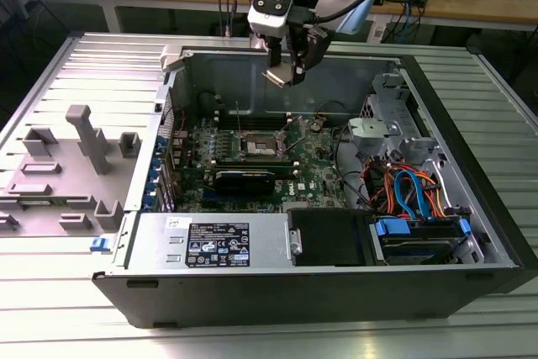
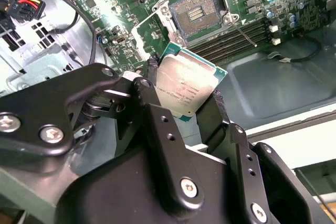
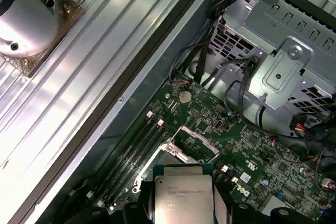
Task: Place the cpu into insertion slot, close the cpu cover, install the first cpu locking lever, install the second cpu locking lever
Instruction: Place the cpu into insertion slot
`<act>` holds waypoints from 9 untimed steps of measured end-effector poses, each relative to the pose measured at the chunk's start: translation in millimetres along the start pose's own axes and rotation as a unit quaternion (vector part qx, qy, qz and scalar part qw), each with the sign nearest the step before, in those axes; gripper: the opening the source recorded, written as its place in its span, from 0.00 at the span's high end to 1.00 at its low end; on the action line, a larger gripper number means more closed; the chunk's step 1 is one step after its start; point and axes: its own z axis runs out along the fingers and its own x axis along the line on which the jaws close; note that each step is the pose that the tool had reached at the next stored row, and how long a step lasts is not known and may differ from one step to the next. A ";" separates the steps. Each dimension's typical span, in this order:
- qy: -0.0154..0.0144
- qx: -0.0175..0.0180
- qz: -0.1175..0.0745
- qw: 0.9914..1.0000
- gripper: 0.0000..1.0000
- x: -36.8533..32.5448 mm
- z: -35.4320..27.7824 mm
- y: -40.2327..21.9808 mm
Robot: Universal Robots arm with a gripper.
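Note:
My gripper (image 1: 286,71) hangs above the open computer case, near its rear wall, shut on the cpu (image 1: 278,76). The cpu is a small square chip with a silver-grey top, pinched at two opposite edges by the black fingers (image 2: 152,69) in both wrist views (image 3: 182,192). The insertion slot (image 1: 262,147) lies below on the green motherboard (image 1: 315,178), its dark pin field (image 2: 198,10) bare. A silvery frame standing up beside the slot looks like the cpu cover (image 3: 198,141), raised. A thin lever wire (image 2: 244,35) sticks up next to the slot.
A long black graphics card (image 1: 244,178) lies just in front of the slot, with black memory slots (image 3: 137,148) beside it. A power supply (image 1: 214,245), a drive cage (image 1: 382,119) and coloured cables (image 1: 412,191) fill the case's front and right. A grey fixture (image 1: 84,149) stands on the exterior view's left.

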 end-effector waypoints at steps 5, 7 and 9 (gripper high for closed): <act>-0.001 0.000 0.013 1.000 0.46 0.0 0.3 0.0; -0.002 0.000 0.022 1.000 0.46 0.0 0.5 0.0; -0.003 -0.001 0.038 0.999 0.46 0.0 0.8 -0.1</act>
